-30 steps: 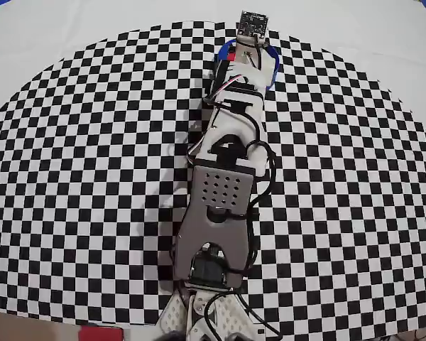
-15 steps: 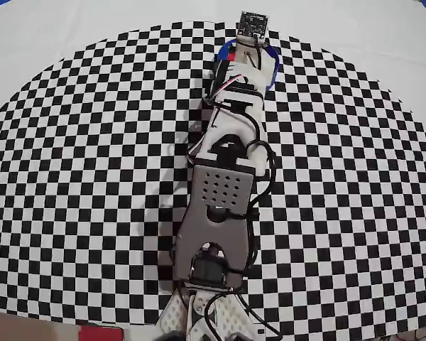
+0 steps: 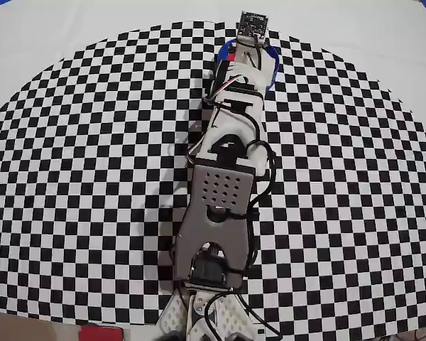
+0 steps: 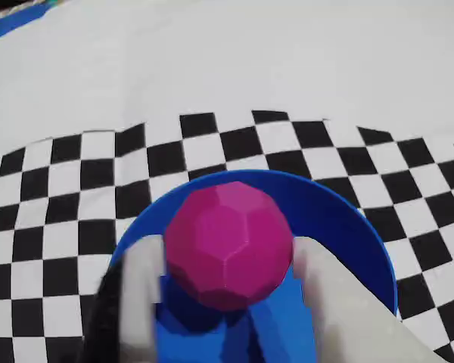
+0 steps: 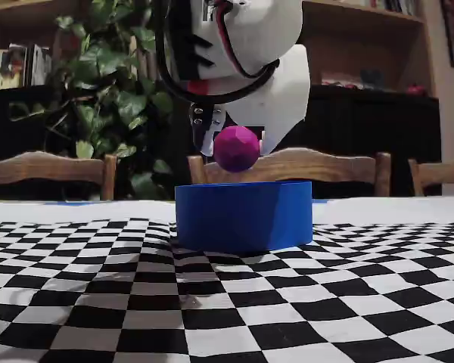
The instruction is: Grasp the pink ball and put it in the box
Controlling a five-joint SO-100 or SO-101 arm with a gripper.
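The gripper (image 4: 228,302) is clamped on the ball (image 4: 228,243), one pale finger (image 4: 140,291) on each side of it in the wrist view. In the fixed view the ball (image 5: 237,148) hangs clear above the box (image 5: 244,215), not touching its rim. From the wrist, the box (image 4: 340,219) shows as a blue ring directly under the ball.

The box stands on a checkered mat (image 5: 98,287) near its far edge, where the plain white counter (image 4: 234,60) begins. In the overhead view the arm (image 3: 226,177) stretches up the middle of the mat (image 3: 78,156) and covers most of the box (image 3: 271,71); only blue slivers show.

Nothing lies on the mat close to the box. Behind the counter stand wooden chairs (image 5: 45,168), a leafy plant (image 5: 110,91) and dark shelves (image 5: 378,106). A red item (image 3: 101,333) sits at the overhead view's bottom edge, cut off.
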